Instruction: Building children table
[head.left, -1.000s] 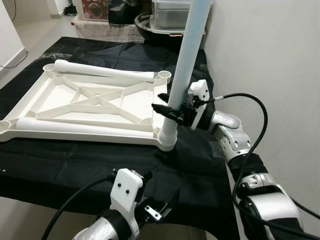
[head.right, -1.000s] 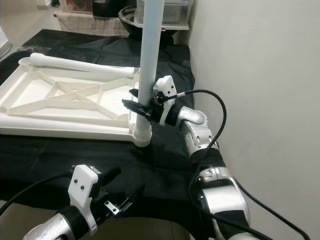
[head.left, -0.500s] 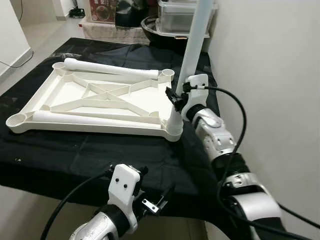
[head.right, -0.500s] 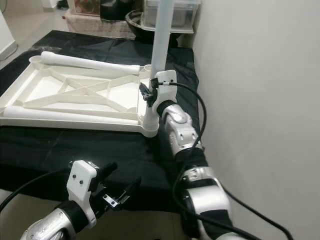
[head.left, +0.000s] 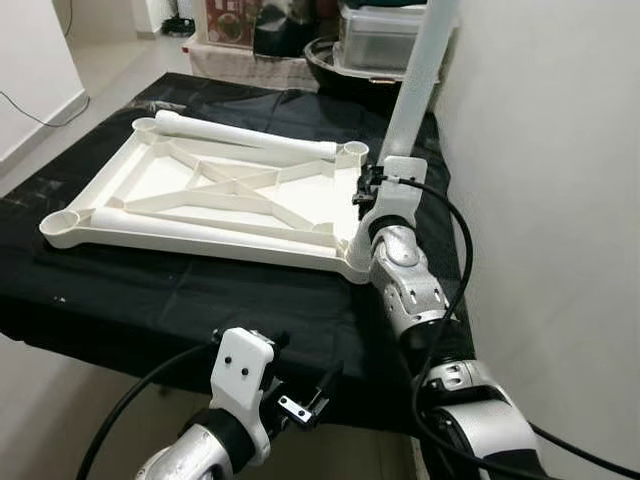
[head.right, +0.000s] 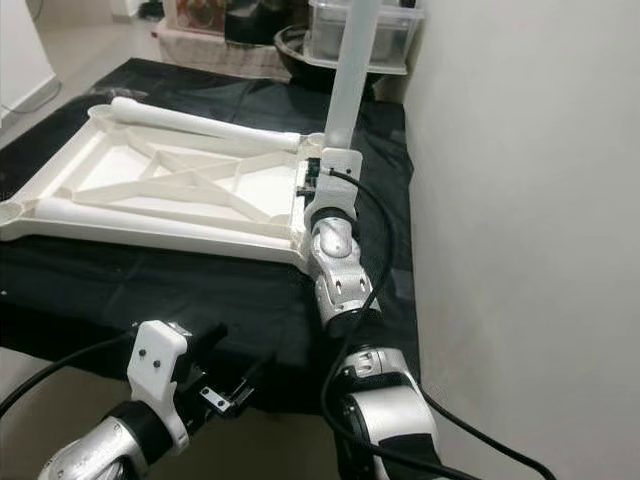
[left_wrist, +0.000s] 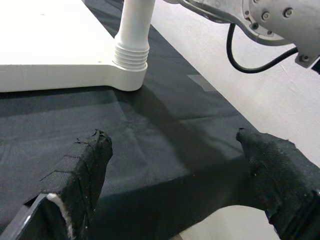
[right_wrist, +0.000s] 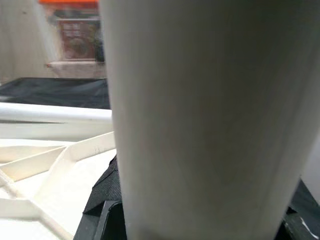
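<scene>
One table leg (head.left: 420, 75) stands upright in the near right corner socket of the upturned table top (head.left: 160, 190), which lies underside up on the black cloth (head.left: 150, 290). The right gripper (head.left: 368, 190) is at this leg low down, just above the socket; its fingers seem to close around it, and in the right wrist view the leg (right_wrist: 200, 120) sits hard against the camera. Two more legs (head.left: 250, 135) lie loose in the ribbed frame. The left gripper (left_wrist: 175, 170) hovers apart and holding nothing near the cloth's front edge.

By its look, the leg is a stiff, light, hollow plastic tube with a smooth, rather slippery skin, so a low hold near the ribbed collar (left_wrist: 131, 54) should steady it best.

Behind the table stand a dark bowl (head.left: 335, 55) and a clear lidded box (head.left: 385, 25); I cannot tell their contents.
</scene>
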